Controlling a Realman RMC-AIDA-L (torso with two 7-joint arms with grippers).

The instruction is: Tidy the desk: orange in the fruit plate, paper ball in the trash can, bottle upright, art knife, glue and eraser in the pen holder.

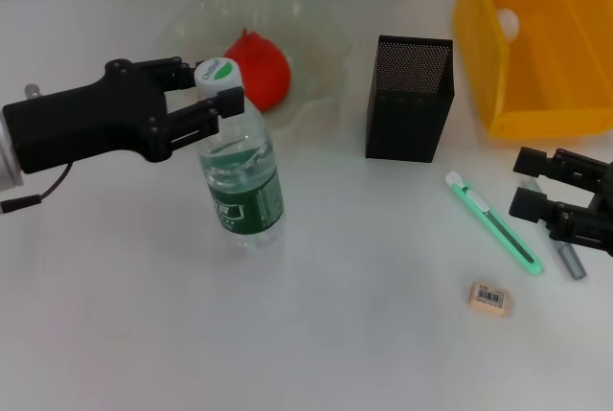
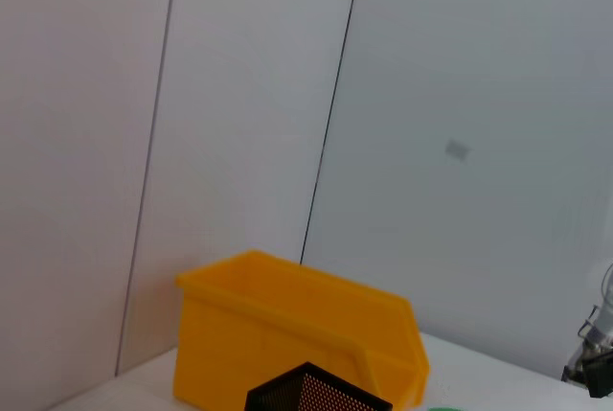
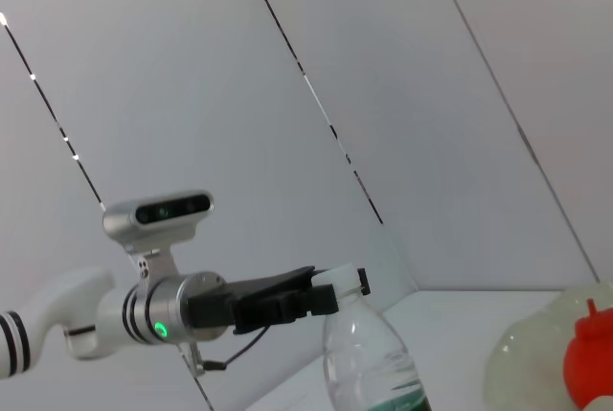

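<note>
The bottle (image 1: pixel 242 176) stands upright on the desk (image 1: pixel 115 315), and my left gripper (image 1: pixel 216 87) is shut on its neck just under the white cap; the right wrist view shows the same grip on the bottle (image 3: pixel 372 363). The orange (image 1: pixel 259 68) lies in the fruit plate (image 1: pixel 321 37). A paper ball (image 1: pixel 507 20) sits inside the trash can (image 1: pixel 536 95). At the right edge my right gripper (image 1: pixel 525 181) is open just above the grey glue (image 1: pixel 572 262). Beside it lie the art knife (image 1: pixel 493 222) and the eraser (image 1: pixel 489 297). The pen holder (image 1: pixel 410 97) stands upright.
The pen holder stands between the fruit plate and the trash can, close to both. In the left wrist view the trash can (image 2: pixel 287 334) and the top of the pen holder (image 2: pixel 316 394) show in front of a panelled wall. Bare desk lies along the front.
</note>
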